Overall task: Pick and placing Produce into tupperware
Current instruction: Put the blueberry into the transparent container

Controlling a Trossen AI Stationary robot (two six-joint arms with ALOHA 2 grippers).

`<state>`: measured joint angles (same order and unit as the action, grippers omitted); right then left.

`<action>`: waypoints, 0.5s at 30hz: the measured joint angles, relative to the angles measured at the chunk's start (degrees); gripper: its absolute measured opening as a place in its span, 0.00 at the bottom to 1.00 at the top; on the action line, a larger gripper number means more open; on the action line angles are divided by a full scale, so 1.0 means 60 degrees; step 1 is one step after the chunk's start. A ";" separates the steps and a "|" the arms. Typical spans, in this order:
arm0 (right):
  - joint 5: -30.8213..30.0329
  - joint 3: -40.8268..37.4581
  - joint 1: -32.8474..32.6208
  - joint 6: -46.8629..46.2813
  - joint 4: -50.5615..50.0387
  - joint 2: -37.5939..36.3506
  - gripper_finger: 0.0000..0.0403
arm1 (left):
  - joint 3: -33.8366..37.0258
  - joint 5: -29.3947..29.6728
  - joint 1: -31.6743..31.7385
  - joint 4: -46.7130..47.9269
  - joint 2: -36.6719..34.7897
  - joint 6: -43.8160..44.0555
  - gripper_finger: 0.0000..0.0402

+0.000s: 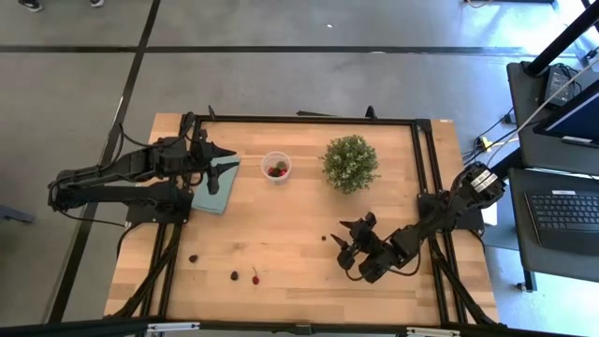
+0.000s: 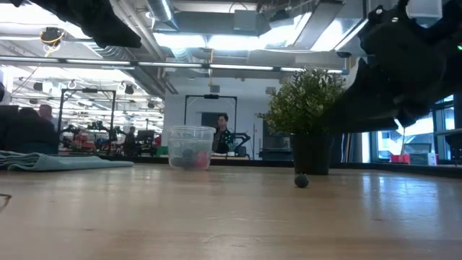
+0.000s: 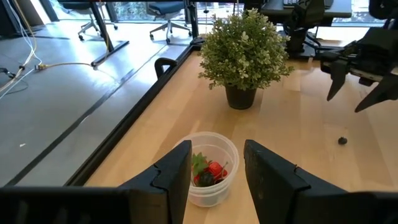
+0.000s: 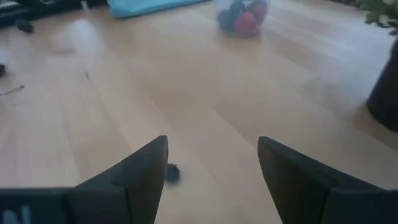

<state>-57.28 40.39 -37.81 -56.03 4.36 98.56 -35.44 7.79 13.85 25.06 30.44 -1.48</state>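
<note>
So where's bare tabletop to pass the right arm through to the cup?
Bare wood runs from the right gripper, open near a dark berry, diagonally up to the cup, between the plant and the loose pieces at the near edge. It is crowded beside the cup, where the left gripper sits over the teal cloth.

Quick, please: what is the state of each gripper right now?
Left gripper: open, holding nothing, hovering before the small round clear plastic cup.
Right gripper: open, empty, near a tiny dark berry piece.
</note>
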 joint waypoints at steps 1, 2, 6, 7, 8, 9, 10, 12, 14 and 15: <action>0.0014 -0.0135 0.0025 0.0183 0.0379 0.0000 0.62 | 0.0002 0.0000 0.0003 0.0000 0.0000 0.0000 0.35; 0.0120 -0.0248 0.0054 0.0408 0.0629 0.0004 0.62 | 0.0002 0.0000 0.0000 0.0000 -0.0004 0.0000 0.35; 0.0750 -0.0356 0.0299 0.1297 0.1479 0.0344 0.62 | 0.0000 0.0000 0.0000 0.0000 -0.0004 0.0000 0.35; 0.0942 -0.0300 0.0375 0.1489 0.1697 0.0509 0.62 | 0.0001 0.0003 0.0001 0.0000 -0.0004 0.0000 0.35; 0.1103 -0.0274 0.0437 0.1669 0.1949 0.0694 0.62 | 0.0004 0.0000 0.0002 0.0001 0.0000 0.0000 0.35; 0.1145 -0.0251 0.0486 0.1741 0.2170 0.0864 0.62 | 0.0003 0.0003 0.0003 0.0004 -0.0001 0.0000 0.35; 0.1137 -0.0205 0.0525 0.1876 0.2440 0.1037 0.62 | 0.0002 0.0001 0.0001 0.0004 -0.0004 0.0000 0.35; 0.1144 -0.0140 0.0587 0.1894 0.2922 0.1359 0.62 | 0.0000 0.0003 0.0000 0.0026 0.0000 0.0000 0.35; 0.1137 -0.0147 0.0592 0.1834 0.3342 0.1682 0.62 | 0.0000 0.0000 0.0000 0.0033 -0.0004 0.0000 0.35; 0.1145 -0.0147 0.0596 0.1776 0.3603 0.1875 0.62 | 0.0000 0.0003 0.0003 0.0036 -0.0001 0.0000 0.35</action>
<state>-50.41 39.51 -34.24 -45.37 25.98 109.82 -35.44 7.81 13.87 25.27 30.43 -1.48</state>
